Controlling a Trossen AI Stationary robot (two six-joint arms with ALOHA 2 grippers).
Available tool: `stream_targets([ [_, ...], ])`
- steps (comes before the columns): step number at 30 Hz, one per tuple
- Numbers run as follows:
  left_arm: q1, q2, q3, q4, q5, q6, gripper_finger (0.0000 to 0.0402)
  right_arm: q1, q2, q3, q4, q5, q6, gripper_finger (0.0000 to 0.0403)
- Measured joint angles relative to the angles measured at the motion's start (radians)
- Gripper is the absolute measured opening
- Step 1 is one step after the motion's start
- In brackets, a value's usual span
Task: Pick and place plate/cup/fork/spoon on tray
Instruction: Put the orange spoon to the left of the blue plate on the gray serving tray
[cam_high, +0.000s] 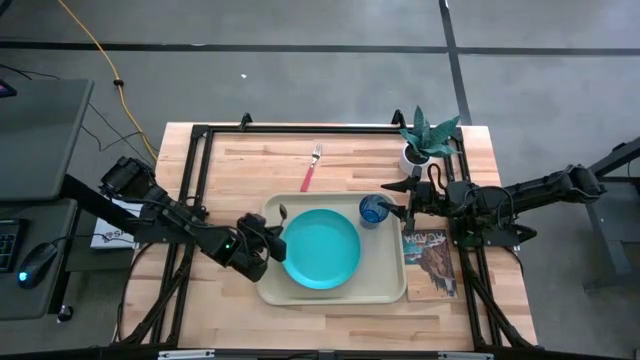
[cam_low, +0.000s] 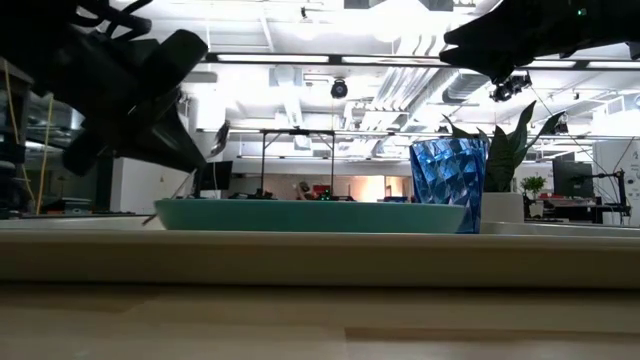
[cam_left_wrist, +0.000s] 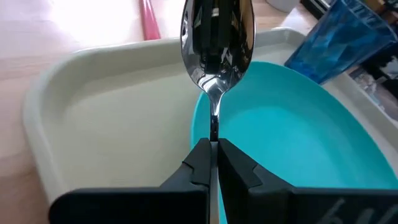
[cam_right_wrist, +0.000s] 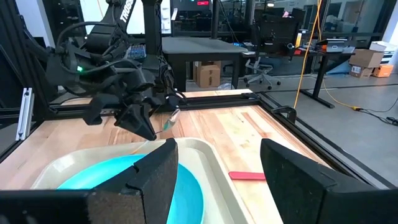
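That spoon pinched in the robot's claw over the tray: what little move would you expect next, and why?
Probably a short descent, then release. The left gripper holds the spoon by its neck above the bare strip of the tray beside the plate, so lowering first should keep it from bouncing. The cup already sits there; the fork waits on the table.

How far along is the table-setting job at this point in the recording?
Done: the plate and the cup sit on the tray. In hand: the left gripper is shut on the spoon, holding it above the tray's left part beside the plate. Left: the fork lies on the table. The right gripper is open near the cup.
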Motion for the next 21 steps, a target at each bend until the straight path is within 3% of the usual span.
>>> stream_targets([
  [12,0.036,0.000,0.000,0.120,0.018,0.130,0.0000,0.000,0.000,0.000,0.000,0.000,0.000,0.0220],
  [21,0.045,0.004,0.000,0.151,0.018,0.136,0.0000,0.000,0.000,0.000,0.000,0.000,0.000,0.0220],
])
